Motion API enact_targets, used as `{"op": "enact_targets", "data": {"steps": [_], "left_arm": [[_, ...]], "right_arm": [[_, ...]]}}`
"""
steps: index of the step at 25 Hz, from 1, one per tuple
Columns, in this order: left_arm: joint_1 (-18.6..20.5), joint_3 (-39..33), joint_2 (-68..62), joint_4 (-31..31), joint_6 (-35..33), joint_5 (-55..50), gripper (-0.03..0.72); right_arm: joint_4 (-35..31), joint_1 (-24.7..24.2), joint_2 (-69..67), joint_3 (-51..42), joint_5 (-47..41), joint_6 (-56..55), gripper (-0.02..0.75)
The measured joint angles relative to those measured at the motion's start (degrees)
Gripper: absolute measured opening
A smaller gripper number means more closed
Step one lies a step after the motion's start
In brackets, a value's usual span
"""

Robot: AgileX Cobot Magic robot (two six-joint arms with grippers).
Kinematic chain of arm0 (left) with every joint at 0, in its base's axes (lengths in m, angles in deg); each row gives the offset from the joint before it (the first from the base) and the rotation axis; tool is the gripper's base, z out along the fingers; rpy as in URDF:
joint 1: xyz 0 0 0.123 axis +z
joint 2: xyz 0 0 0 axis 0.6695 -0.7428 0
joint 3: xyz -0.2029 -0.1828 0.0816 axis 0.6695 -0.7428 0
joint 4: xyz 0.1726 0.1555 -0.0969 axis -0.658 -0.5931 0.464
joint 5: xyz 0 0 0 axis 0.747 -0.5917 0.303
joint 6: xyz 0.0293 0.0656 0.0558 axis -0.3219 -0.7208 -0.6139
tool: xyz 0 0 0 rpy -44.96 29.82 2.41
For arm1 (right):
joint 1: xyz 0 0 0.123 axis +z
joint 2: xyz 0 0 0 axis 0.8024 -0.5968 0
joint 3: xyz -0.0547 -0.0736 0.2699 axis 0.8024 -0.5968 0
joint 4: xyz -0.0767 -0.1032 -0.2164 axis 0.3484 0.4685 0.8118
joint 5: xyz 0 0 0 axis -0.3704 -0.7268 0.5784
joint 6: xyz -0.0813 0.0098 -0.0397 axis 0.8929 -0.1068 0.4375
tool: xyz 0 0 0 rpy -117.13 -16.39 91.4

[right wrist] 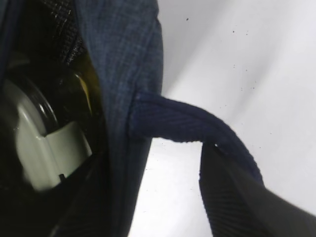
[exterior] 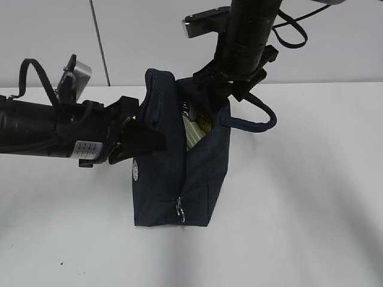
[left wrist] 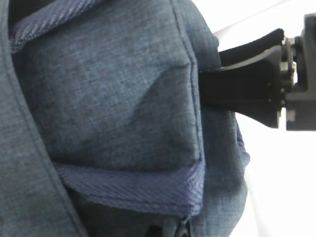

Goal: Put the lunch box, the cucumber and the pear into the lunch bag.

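Observation:
The navy lunch bag [exterior: 179, 179] stands upright mid-table with its top open. Inside it the lunch box's pale green lid [exterior: 192, 136] shows, also in the right wrist view [right wrist: 47, 153]. A small yellow patch [exterior: 205, 124] beside the lid may be the pear. I cannot make out the cucumber. My left gripper [exterior: 149, 139] is at the bag's upper left wall and seems shut on its fabric [left wrist: 113, 89]; its fingers are hidden. My right gripper [exterior: 212, 89] is open, straddling the bag's right rim [right wrist: 123, 74], one finger [right wrist: 247, 202] outside under the handle loop [right wrist: 187, 123].
The bag's zipper runs down its front to a metal pull [exterior: 179, 209] near the base. White table [exterior: 299, 209] surrounds the bag. My right gripper's black finger [left wrist: 247, 89] shows behind the bag in the left wrist view.

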Motion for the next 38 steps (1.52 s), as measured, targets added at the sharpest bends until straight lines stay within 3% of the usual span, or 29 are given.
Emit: {"op": "enact_targets", "data": {"steps": [38], "left_arm": [[0.0,0.0,0.0,0.1,0.0,-0.1,-0.006]], "right_arm": [[0.0,0.0,0.0,0.0,0.0,-0.6,0.441]]}}
